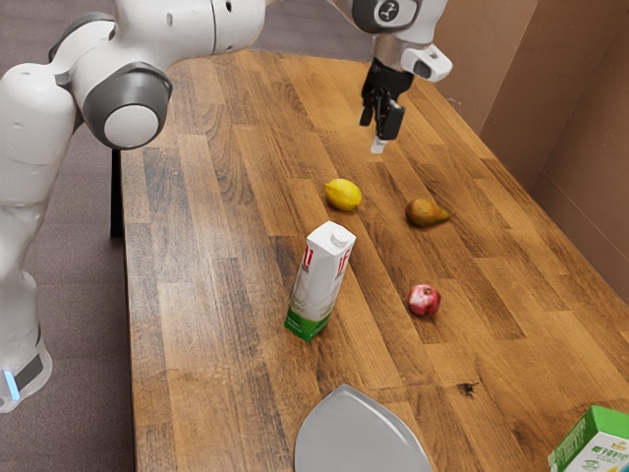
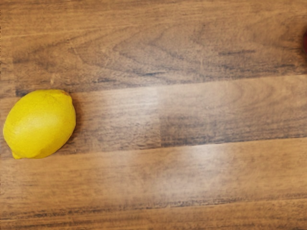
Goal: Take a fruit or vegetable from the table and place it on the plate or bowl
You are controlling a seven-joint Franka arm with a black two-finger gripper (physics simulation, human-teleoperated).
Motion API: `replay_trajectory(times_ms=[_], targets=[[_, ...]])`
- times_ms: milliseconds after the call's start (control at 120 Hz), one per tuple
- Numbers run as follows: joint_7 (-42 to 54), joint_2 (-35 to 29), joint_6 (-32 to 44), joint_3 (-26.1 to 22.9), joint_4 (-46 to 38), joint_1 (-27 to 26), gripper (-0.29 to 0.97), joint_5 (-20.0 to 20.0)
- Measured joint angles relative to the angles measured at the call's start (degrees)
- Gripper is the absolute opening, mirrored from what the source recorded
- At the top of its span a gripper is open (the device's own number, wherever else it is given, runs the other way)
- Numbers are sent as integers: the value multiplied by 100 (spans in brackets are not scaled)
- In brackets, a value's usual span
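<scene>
Claw (image 1: 379,138) hangs above the wooden table (image 1: 216,295), jaws apart, gripping nothing. Lemon (image 1: 343,194) (image 2: 40,123) is the nearest fruit to the claw, resting on the boards. Pear (image 1: 427,212) is slightly farther off. Pomegranate (image 1: 424,299) is well away. Grey plate (image 1: 359,433) is farthest from the claw, past the milk carton (image 1: 319,282).

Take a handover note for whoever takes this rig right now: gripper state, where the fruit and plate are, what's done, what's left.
Black gripper: open, empty, hovering over the wooden table near the yellow lemon, not directly above it.
The lemon, the brown-green pear and the round red fruit all lie on the table. The grey plate is at the near edge.
Done: nothing grasped yet.
Left: grasp a fruit, probably the lemon, and carry it to the plate.
</scene>
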Motion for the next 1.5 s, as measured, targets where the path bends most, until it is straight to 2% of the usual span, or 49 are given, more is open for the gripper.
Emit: replay_trajectory(times_ms=[433, 883, 1067, 1258, 1500], targets=[[309, -148, 208, -48, 73, -12, 68, -3], [414, 268, 364, -143, 9, 21, 68, 45], [748, 530, 512, -129, 8, 622, 68, 65], [1668, 875, 970, -139, 17, 1100, 68, 77], [2608, 962, 1247, -155, 53, 1234, 68, 62]])
